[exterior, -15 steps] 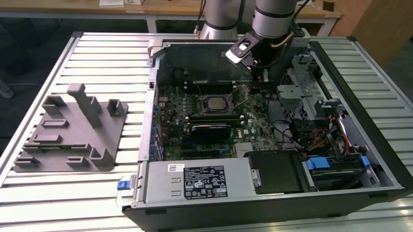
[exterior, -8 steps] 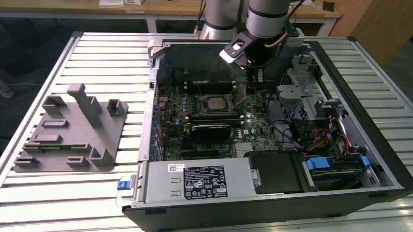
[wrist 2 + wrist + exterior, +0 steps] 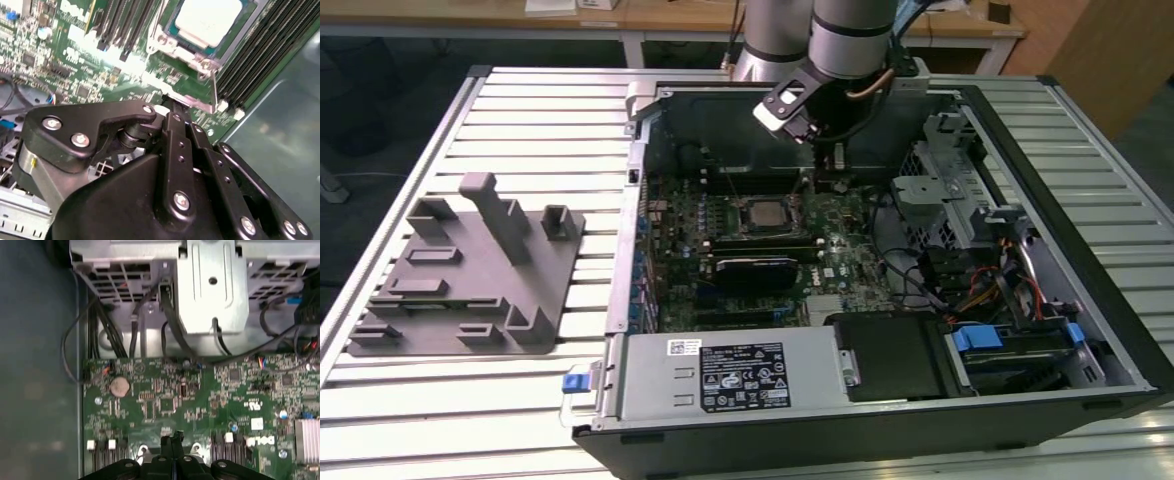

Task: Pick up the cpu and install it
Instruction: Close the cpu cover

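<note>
In the exterior view an open computer case lies on a ribbed metal tabletop, with a matte gray plastic holder block well apart toward the exterior view's left. The cpu sits flat in its metal-framed socket in the middle of the green motherboard. The claw points down at the board just beside the socket, on its right side. In the second wrist view the cpu shows a smooth, pale silvery lid inside a bright stamped-metal socket frame, and a thin wire lever runs alongside. Long dark memory slots flank the socket. The black, bolted claw has its tips drawn together near the frame's corner with nothing seen between them. Whether they touch the frame I cannot tell. I judge the chip light, rigid and thin, with a slick lid and a delicate underside, so it is best taken by two opposite edges with gentle pressure. In the first wrist view the claw again shows its fingers pressed side by side over the densely studded board, near a round coin battery, dark cables and a folded sheet-metal bracket.
</note>
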You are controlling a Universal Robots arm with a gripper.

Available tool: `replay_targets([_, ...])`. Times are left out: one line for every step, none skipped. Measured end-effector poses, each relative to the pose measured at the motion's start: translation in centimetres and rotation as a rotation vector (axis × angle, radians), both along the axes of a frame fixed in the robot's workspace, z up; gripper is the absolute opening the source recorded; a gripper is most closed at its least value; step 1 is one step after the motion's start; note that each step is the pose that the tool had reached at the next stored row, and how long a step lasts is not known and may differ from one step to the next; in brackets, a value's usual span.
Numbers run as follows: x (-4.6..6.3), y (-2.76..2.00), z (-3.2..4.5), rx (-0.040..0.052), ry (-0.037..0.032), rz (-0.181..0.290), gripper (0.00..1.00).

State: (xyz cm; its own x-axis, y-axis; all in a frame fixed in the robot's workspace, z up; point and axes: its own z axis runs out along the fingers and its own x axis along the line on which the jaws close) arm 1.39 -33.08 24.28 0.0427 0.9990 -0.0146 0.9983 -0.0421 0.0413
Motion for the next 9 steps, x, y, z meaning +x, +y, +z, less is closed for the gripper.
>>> replay_targets([-0.2, 0.00, 0.00, 0.0025, -0.0001, 0.000, 0.11])
replay_targets([-0.5, 0.00, 0.00, 0.0051, 0.0000, -0.001, 0.11])
replay_targets([-0.8, 0.00, 0.00, 0.0079, 0.0000, -0.001, 0.11])
replay_targets([-1.0, 0.00, 0.00, 0.0102, 0.0000, -0.001, 0.11])
replay_targets([-1.2, 0.00, 0.00, 0.0122, 0.0000, -0.001, 0.11])
replay_targets([-1.4, 0.00, 0.00, 0.0136, -0.0001, -0.001, 0.11])
replay_targets([-1.5, 0.01, -0.01, 0.0139, -0.0002, -0.001, 0.11])
replay_targets([-1.5, 0.01, -0.01, 0.0140, -0.0001, -0.001, 0.11])
replay_targets([-1.6, 0.01, -0.01, 0.0140, -0.0001, -0.001, 0.11])
